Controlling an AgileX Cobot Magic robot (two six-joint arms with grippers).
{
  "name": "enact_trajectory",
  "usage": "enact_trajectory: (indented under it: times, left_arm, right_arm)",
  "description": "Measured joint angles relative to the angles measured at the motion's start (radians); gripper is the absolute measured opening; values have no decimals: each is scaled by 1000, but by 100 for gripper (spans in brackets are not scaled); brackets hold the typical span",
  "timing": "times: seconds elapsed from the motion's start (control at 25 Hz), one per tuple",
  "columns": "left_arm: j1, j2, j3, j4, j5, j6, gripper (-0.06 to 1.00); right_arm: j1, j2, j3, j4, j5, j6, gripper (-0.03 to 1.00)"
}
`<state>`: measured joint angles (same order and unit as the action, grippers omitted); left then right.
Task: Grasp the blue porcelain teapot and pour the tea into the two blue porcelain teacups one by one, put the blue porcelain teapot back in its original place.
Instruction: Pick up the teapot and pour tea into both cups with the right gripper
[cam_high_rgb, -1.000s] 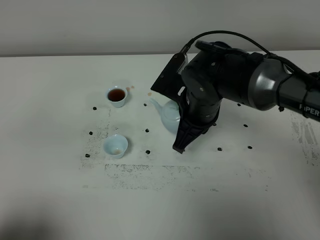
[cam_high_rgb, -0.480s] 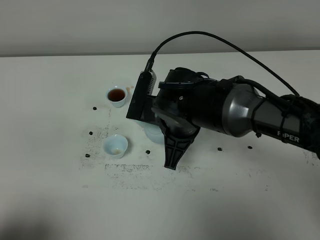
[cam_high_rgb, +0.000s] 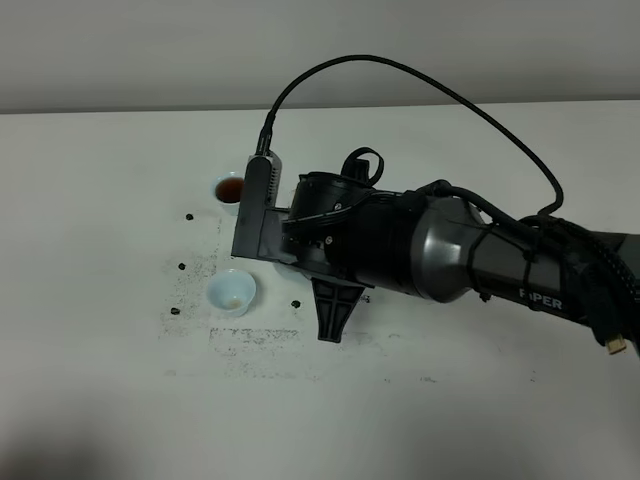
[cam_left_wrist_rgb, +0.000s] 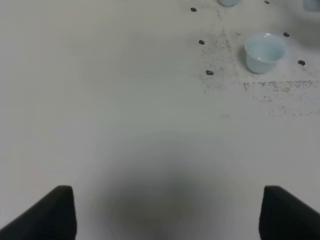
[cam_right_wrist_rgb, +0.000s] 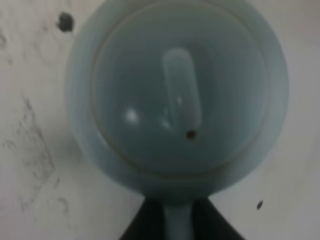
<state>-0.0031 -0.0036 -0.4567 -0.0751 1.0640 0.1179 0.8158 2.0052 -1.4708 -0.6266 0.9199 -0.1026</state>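
White tabletop (cam_high_rgb: 100, 400), scuffed and dotted with dark specks (cam_high_rgb: 189, 216), runs back to a plain pale wall. The right arm (cam_high_rgb: 430, 250) reaches across the middle toward the left half, and its bulk hides the blue porcelain teapot (cam_right_wrist_rgb: 177, 95) from the high camera. The right wrist view shows the pot, seen from straight above with its lid knob centred. The right jaws look clamped on the loop handle, a pale strip caught between two dark fingers.

The far teacup (cam_high_rgb: 231, 188), toward the far edge, holds dark tea. The near teacup (cam_high_rgb: 231, 292), closer to the near edge, looks almost empty, so the second pour appears to be the step in hand. The pot seems to sit just right of that cup; the spout itself cannot be seen.

To pour well, bring the spout over the cup's rim before tilting, and roll the wrist slowly so the stream lands inside. Level off early, as the cup is small. The lid may slip at a steep tilt.

The left jaws stand apart and empty near the front left corner.
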Motion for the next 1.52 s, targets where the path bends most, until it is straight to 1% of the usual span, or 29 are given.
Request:
enact_trajectory:
  times: [0.4,0.96,1.52]
  left_arm:
    - [0,0,0,0,0,-1,75]
    - [0,0,0,0,0,-1,75]
    - [0,0,0,0,0,-1,75]
  right_arm:
    - [30,2,0,-6,-35,0,8]
    - [39,24,9,-25,-37,-14,8]
    - [59,56,10,-89,-32,-2,8]
